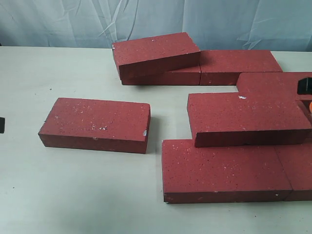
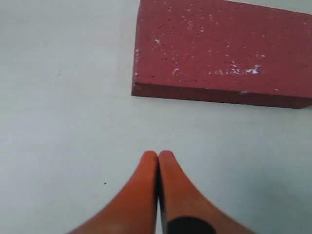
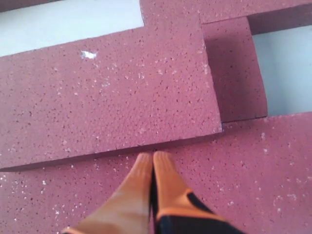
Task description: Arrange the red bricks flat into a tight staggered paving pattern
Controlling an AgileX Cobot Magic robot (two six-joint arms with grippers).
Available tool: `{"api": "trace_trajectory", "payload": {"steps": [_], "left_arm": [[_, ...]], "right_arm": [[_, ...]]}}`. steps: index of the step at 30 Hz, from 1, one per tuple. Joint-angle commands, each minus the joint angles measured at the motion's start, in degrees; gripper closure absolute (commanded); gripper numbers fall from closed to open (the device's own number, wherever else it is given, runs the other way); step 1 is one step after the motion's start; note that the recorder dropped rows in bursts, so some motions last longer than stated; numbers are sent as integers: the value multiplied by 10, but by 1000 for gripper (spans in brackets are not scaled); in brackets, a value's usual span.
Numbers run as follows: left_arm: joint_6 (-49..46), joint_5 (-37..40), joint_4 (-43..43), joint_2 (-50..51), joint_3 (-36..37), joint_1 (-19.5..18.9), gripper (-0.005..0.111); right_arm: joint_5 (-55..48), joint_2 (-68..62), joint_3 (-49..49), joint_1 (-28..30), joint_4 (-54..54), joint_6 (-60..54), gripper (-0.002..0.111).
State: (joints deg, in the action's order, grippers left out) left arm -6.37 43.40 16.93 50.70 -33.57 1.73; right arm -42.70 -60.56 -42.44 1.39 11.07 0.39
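Several red bricks lie on the pale table. One brick (image 1: 95,124) lies flat and alone at the left. At the back, a tilted brick (image 1: 156,54) leans on a flat one (image 1: 163,77) beside another (image 1: 239,66). A middle brick (image 1: 246,117) rests partly on the front bricks (image 1: 224,170). My right gripper (image 1: 307,100) shows at the right edge. In the right wrist view it (image 3: 153,157) is shut and empty, with its tips at the raised brick's (image 3: 107,107) edge over a lower brick (image 3: 253,170). My left gripper (image 2: 158,155) is shut and empty above bare table, short of the lone brick (image 2: 224,51).
A pale blue cloth (image 1: 58,22) hangs behind the table. Bare table (image 1: 73,195) spreads across the left and front left. A further brick (image 1: 270,83) lies at the right and another (image 1: 298,170) at the front right edge.
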Motion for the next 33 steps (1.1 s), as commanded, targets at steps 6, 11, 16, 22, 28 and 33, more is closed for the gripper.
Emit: {"api": "trace_trajectory", "payload": {"steps": [6, 11, 16, 22, 28, 33], "left_arm": [[2, -51, 32, 89, -12, 100, 107], [2, -66, 32, 157, -41, 156, 107], [2, -92, 32, 212, -80, 202, 107], [2, -104, 31, 286, -138, 277, 107], [2, -123, 32, 354, -190, 350, 107], [2, -125, 29, 390, -212, 378, 107]], "right_arm": [[-30, -14, -42, 2, -4, -14, 109], [-32, -25, -42, 2, -4, -21, 109], [-35, -36, -42, 2, -5, -23, 109], [-41, -63, -42, 2, -5, -33, 109], [-53, -112, -41, -2, 22, -36, 109], [-49, -160, -40, -62, 24, -37, 109]]}}
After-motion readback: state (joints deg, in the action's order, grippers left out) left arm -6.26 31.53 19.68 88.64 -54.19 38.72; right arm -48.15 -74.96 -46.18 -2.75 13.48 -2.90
